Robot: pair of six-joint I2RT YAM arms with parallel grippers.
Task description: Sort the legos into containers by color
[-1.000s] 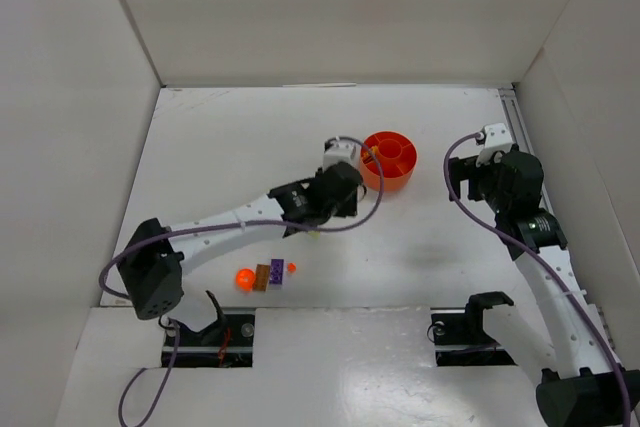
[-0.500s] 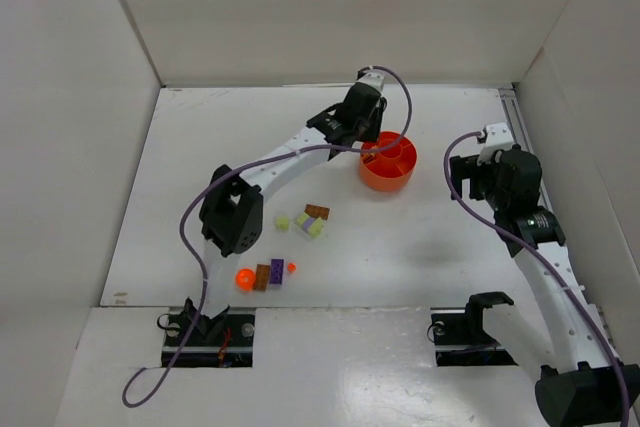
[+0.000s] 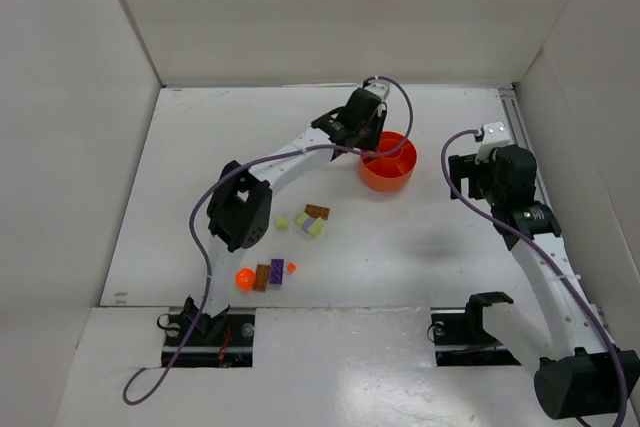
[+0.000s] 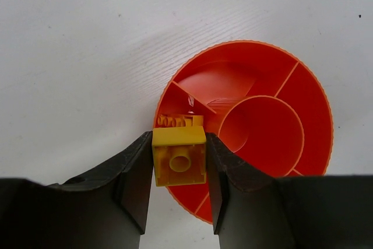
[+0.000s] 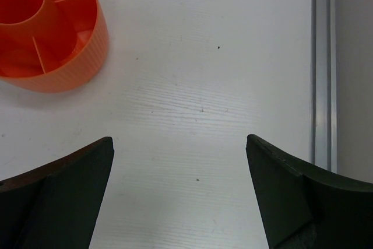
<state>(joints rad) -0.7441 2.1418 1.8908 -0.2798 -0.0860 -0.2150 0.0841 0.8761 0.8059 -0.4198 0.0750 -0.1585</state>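
My left gripper (image 4: 179, 144) is shut on a yellow lego (image 4: 179, 157), hollow underside facing the camera, held over the far-left rim of the orange-red container (image 4: 309, 103). Just past it, a second yellow studded piece (image 4: 178, 121) lies in a compartment of the container. In the top view the left gripper (image 3: 372, 145) reaches the container (image 3: 400, 175) from the left. Loose legos lie mid-table: pale yellow-green (image 3: 283, 222), brown (image 3: 317, 212), brown-orange (image 3: 261, 276) and purple (image 3: 276, 272). My right gripper (image 5: 180, 144) stands open over bare table, right of the container (image 5: 70, 68).
An orange ball (image 3: 243, 278) and a tiny orange piece (image 3: 291, 267) lie beside the near bricks. White walls enclose the table on three sides. A metal rail (image 5: 323, 68) runs along the right edge. The right arm (image 3: 510, 182) stands right of the container.
The left arm swung from mid-table up to the container with the yellow lego, uncovering the bricks beneath; in the last half second it barely moved. The right gripper stayed open.
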